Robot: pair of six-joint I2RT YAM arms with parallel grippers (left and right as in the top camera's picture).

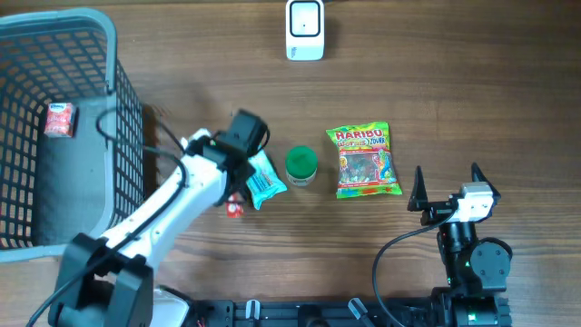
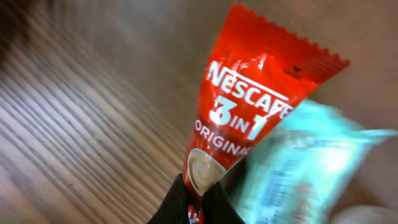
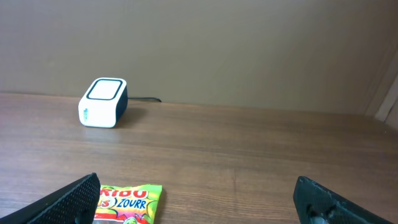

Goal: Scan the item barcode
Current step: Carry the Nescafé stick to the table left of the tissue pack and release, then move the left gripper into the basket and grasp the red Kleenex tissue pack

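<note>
Nescafe sachet pinched at one end by left gripper, probably about to be let go beside teal packet; right gripper waits wide.

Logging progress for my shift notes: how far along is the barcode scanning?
Looks done: one red packet already lies in the basket. In hand: left jaws shut on the Nescafe sachet, well short of the scanner. Left: scanning it; the Haribo bag waits.
</note>
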